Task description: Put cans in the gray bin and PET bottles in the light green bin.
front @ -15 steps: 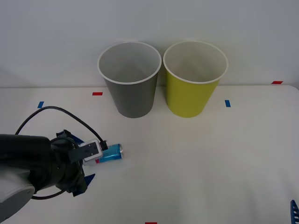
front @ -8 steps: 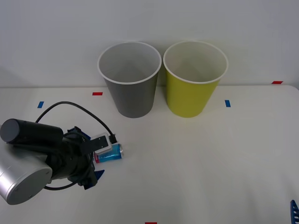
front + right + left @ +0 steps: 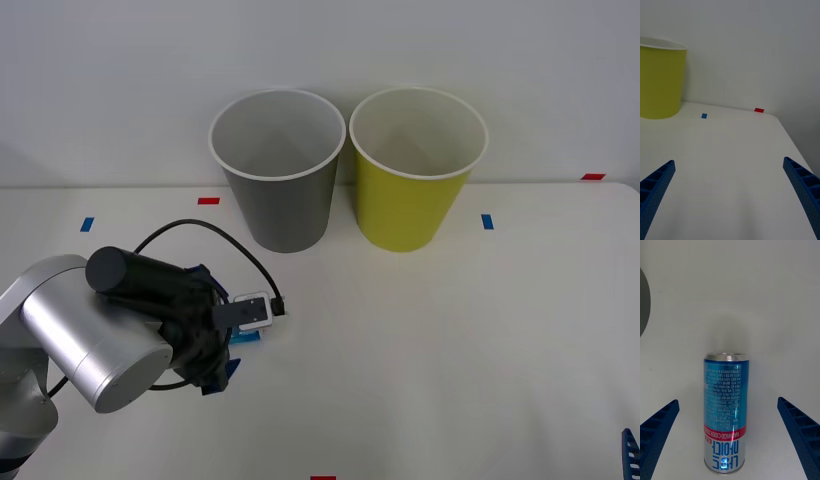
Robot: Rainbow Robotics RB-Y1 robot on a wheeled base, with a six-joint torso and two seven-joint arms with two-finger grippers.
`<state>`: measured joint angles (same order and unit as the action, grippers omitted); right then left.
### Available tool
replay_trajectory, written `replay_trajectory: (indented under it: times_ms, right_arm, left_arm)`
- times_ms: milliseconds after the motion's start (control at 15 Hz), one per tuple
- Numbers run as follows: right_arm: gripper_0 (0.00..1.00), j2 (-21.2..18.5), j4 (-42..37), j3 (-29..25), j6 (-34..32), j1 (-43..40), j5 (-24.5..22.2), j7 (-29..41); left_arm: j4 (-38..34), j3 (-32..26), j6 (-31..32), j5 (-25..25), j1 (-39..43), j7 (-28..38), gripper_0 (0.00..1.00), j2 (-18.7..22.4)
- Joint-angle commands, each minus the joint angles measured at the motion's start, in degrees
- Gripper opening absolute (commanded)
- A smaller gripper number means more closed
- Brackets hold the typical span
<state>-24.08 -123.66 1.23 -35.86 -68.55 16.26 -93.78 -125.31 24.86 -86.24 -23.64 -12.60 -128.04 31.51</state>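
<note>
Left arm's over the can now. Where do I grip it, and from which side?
Grip the can across the middle of its body, coming straight down from above. It lies on its side on the table, lined up between the open fingers of the left gripper, so closing them should squeeze its round sides, not the ends.

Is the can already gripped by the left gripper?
No, the left gripper's fingers stand wide open on either side of the can, not touching it.
</note>
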Motion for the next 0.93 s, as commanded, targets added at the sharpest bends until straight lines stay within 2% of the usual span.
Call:
replay_trajectory:
  times_ms: [67,200,400,600,933]
  right_arm:
    - [1.0,0.0,0.0,0.0,0.0,0.0,0.0,0.0]
    - [1.0,0.0,0.0,0.0,0.0,0.0,0.0,0.0]
    - [1.0,0.0,0.0,0.0,0.0,0.0,0.0,0.0]
    - [1.0,0.0,0.0,0.0,0.0,0.0,0.0,0.0]
    - [1.0,0.0,0.0,0.0,0.0,0.0,0.0,0.0]
  left_arm:
    - [3.8,0.4,0.0,0.4,-0.5,-0.8,0.9,-2.6]
    - [6.0,0.3,-0.3,1.1,-0.8,-1.6,0.89,-4.3]
    - [7.4,-0.2,-5.4,3.6,-2.7,-1.8,0.89,-5.7]
    - [11.7,-1.9,-5.9,4.2,-4.4,-2.0,0.88,-7.5]
    - [12.6,-2.9,-9.2,5.0,-4.7,-3.2,0.85,-11.6]
